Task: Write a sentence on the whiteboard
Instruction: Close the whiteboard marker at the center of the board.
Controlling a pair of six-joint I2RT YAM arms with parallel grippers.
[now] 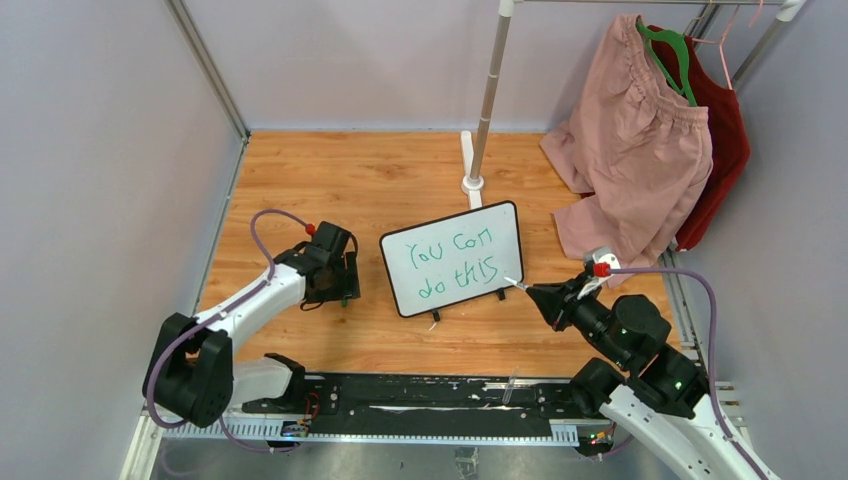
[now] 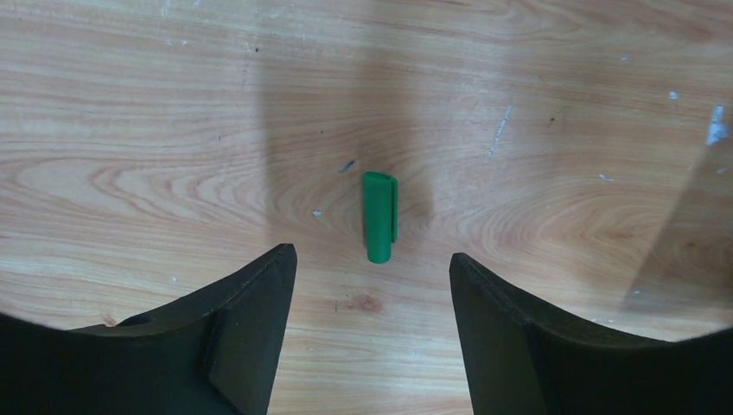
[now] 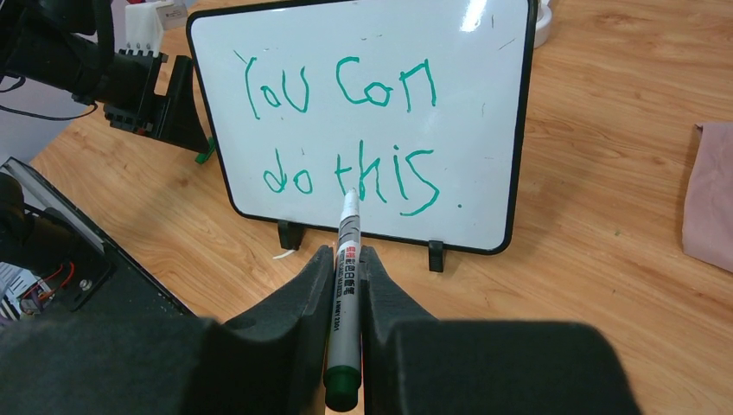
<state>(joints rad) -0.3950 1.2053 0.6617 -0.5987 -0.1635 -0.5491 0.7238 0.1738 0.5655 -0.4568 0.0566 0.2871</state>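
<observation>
The whiteboard (image 1: 499,222) (image 3: 484,130) stands tilted on its two black feet at the middle of the wooden table. The sentence (image 1: 455,262) (image 3: 372,173) "You can do this" is on it in green, in two lines. My right gripper (image 1: 545,297) (image 3: 346,255) is shut on a grey marker (image 3: 344,285), whose tip points at the lower line, near the board's bottom right. My left gripper (image 1: 335,280) (image 2: 372,252) hangs open left of the board, above the table. A green marker cap (image 2: 379,216) lies on the wood just ahead of its fingertips, not held.
A clothes rack pole (image 1: 487,100) rises behind the board from a white base (image 1: 472,183). A pink garment (image 1: 630,150) and a red one (image 1: 725,140) hang at the back right, reaching the table. A black rail (image 1: 400,395) runs along the near edge. Walls close both sides.
</observation>
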